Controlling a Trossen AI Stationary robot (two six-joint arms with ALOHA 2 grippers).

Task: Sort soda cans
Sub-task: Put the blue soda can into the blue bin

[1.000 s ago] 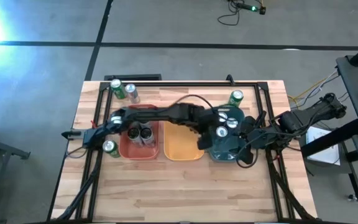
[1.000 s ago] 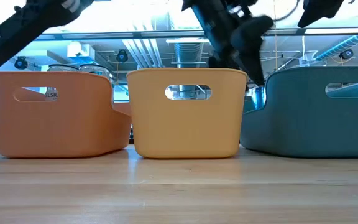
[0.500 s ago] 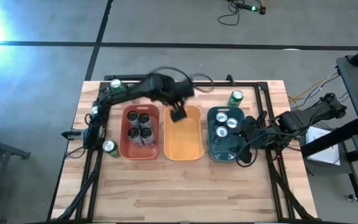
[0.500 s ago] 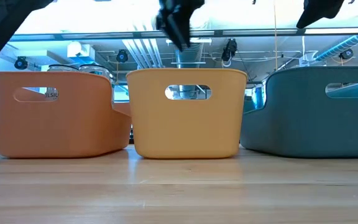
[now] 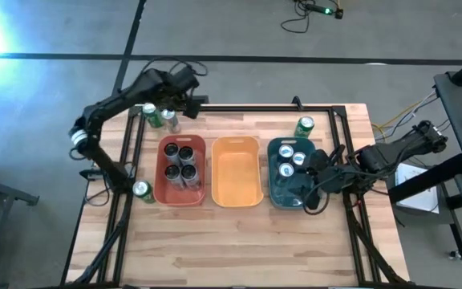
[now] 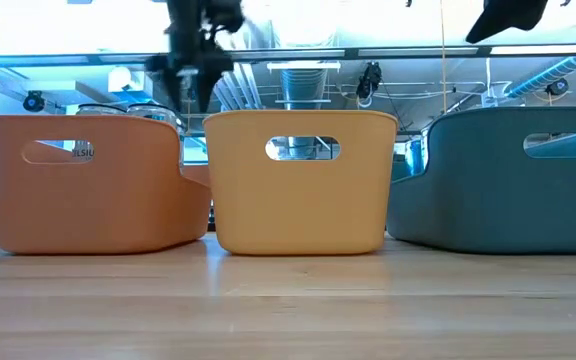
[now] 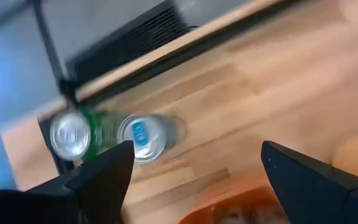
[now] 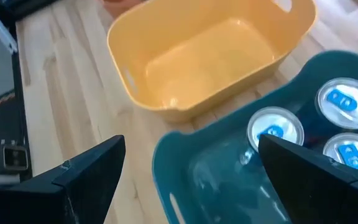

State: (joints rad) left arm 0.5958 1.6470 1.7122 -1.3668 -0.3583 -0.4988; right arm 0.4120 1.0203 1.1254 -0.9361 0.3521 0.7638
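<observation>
On the wooden table [image 5: 239,241] three plastic bins stand in a row. A green soda can [image 5: 141,189] stands alone just outside the red bin's near left corner. The red plastic bin [image 5: 163,195] holds four dark soda cans [image 5: 180,163]; the orange plastic bin [image 5: 236,197] in the middle is bare inside; the teal plastic bin [image 5: 273,195] holds three silver-blue soda cans [image 5: 290,158] at its far end. The right pincer [image 5: 321,178] hovers over the teal bin's right side, its fingers [image 8: 86,171] spread wide. Farther back, another green can [image 5: 304,125] stands behind the teal bin. At the far left corner the left pincer [image 5: 179,103], spread wide and holding nothing, hangs above a green can [image 5: 150,110] and a silver-blue can [image 5: 169,120] standing side by side.
</observation>
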